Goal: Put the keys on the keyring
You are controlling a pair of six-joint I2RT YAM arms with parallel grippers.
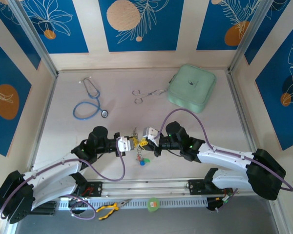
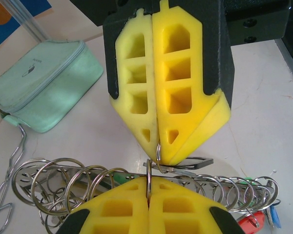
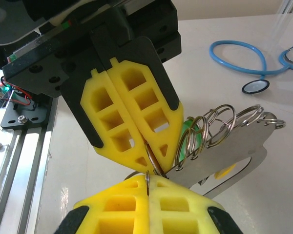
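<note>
Tip-to-tip mid-table: left claw (image 1: 133, 143), right claw (image 1: 142, 143), each clamped on wire ring (image 2: 149, 178); side walls (image 1: 24, 126) well away.

The left pincer (image 2: 148, 186) and the right pincer (image 2: 158, 151) are matt yellow plastic (pocketed faces, no shine) seated in smooth black plastic shells. The split rings (image 2: 63, 170) are bright polished metal wire. The keyring (image 3: 234, 151) carrying them is flat steel with a duller, brushed sheen. Among the keys (image 2: 250, 222), one head is glossy red plastic. The pouch (image 2: 44, 83) looks like soft, matt mint fabric. The forceps (image 1: 150, 92) are shiny steel, the stethoscope (image 3: 234, 48) has glossy blue tubing, and the desk (image 2: 268, 112) is pale and smooth.
</note>
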